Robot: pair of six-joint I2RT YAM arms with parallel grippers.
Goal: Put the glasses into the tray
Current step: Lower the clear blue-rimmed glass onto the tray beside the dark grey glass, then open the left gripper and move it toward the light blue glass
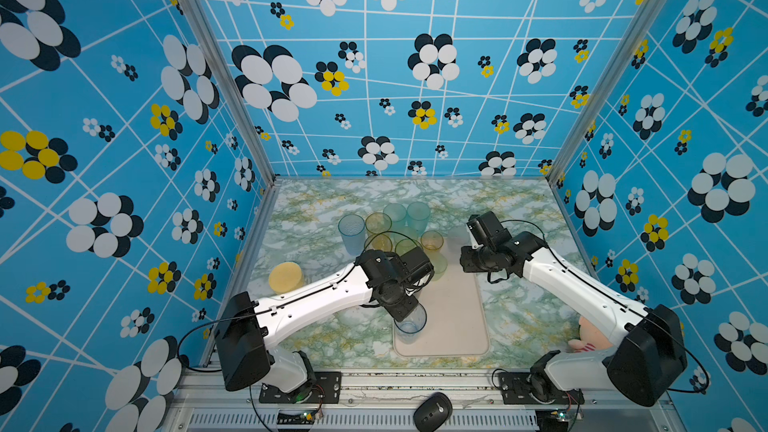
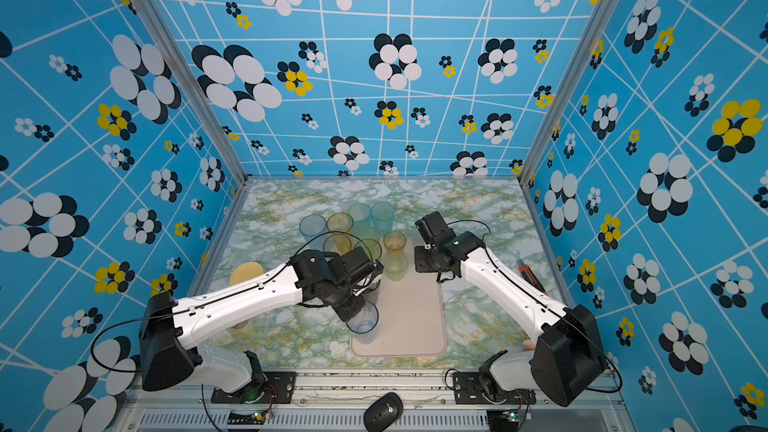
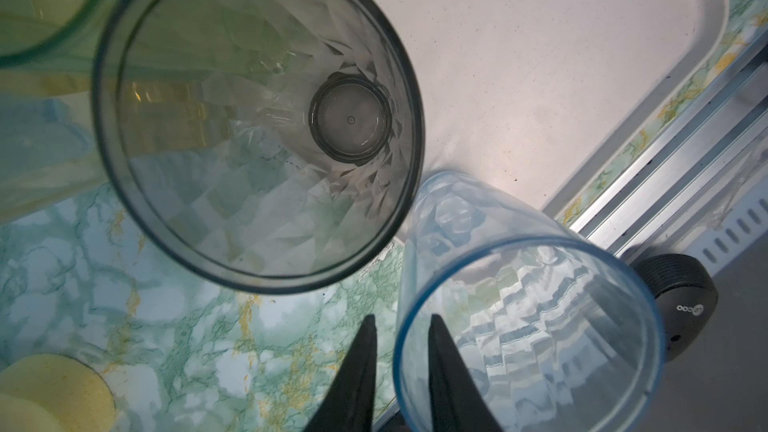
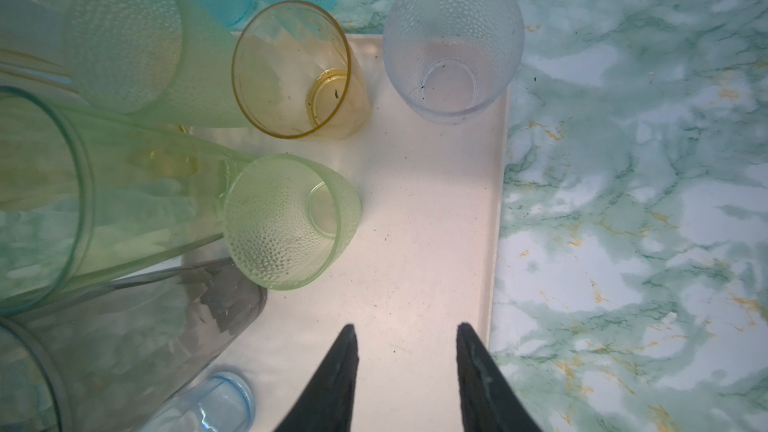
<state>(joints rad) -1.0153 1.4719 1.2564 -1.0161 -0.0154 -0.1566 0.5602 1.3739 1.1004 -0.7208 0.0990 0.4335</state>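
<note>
Enclosure of three panels: back wall [image 1: 395,76], left wall [image 1: 83,160], right wall [image 1: 685,160]. All bright blue, crossed by thin white lines, scattered with flower motifs of white, black and yellow ovals in varied sizes. Aluminium posts at back corners: left post [image 1: 218,68], right post [image 1: 609,68], leaning outward in both top views. Tabletop [image 1: 519,209] in marble-pattern film, white with green veins, ochre flecks. Front edge: slotted aluminium rail [image 1: 415,380], vented grille [image 1: 374,419] beneath. Light bright, even, soft.

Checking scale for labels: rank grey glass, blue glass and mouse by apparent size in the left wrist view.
1. grey glass
2. blue glass, cropped at the frame edge, so the gap is unsure
3. mouse
</note>
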